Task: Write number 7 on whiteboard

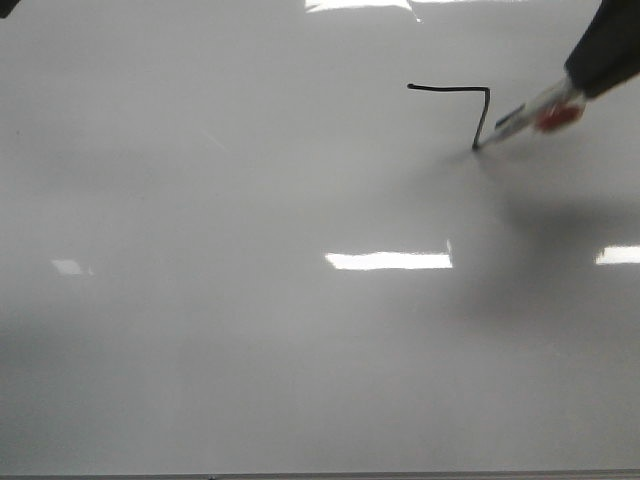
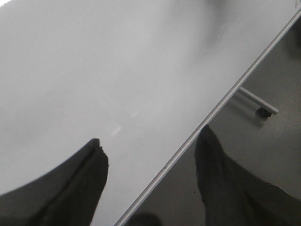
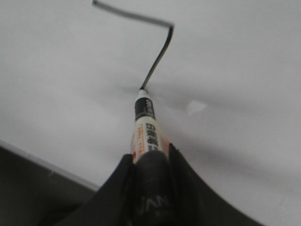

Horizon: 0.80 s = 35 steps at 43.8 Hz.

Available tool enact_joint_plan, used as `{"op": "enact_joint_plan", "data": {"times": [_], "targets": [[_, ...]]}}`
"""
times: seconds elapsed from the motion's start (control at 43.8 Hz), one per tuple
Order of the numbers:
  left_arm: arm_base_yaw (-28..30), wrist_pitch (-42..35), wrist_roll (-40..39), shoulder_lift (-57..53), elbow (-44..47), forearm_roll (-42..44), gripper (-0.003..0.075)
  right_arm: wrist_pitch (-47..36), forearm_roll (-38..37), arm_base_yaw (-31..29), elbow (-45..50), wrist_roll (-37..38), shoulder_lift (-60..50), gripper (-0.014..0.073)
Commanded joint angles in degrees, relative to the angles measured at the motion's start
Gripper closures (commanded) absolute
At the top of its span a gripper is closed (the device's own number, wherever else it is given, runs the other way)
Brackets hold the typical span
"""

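Our right gripper pinches the marker tilted so its tip meets the whiteboard — the number 7, far right, looks partway down its stroke. Our left gripper hangs spread, idle.

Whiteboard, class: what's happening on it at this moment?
The right gripper is shut on a marker whose tip touches the whiteboard. It is part-way through the number 7: the top bar is drawn and the downstroke is begun but short, ending at the tip. The left gripper is open, holds nothing, and sits over the board's edge, apart from the writing.
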Motion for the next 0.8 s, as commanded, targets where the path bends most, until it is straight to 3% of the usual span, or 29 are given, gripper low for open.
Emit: {"op": "enact_joint_plan", "data": {"times": [0.0, 0.114, 0.32, 0.457, 0.64, 0.777], "targets": [[0.0, -4.0, -0.3, -0.9, -1.5, -1.7, 0.0312, -3.1, -0.7, 1.1, 0.9, -1.0, 0.5, 0.0652], [0.0, -4.4, -0.1, -0.9, -1.5, -1.7, 0.0312, -4.1, -0.7, 2.6, 0.6, -1.0, -1.5, 0.0652], [-3.0, -2.9, 6.1, -0.3, -3.0, -3.1, 0.0282, 3.0, -0.7, 9.1, 0.1, -6.2, -9.5, 0.0652], [-9.1, 0.5, 10.9, 1.9, -5.4, -4.5, 0.0187, 11.4, -0.3, 16.0, 0.1, -14.6, -14.3, 0.0652], [-18.7, 1.6, 14.5, 7.0, -7.3, -4.6, 0.0185, 16.3, 5.0, 21.6, 0.1, -20.3, -18.3, 0.0653], [-24.4, -1.8, 14.8, 11.1, -7.7, -4.6, 0.0185, 17.2, 8.7, 22.6, 0.1, -21.2, -19.6, 0.0653]]}}
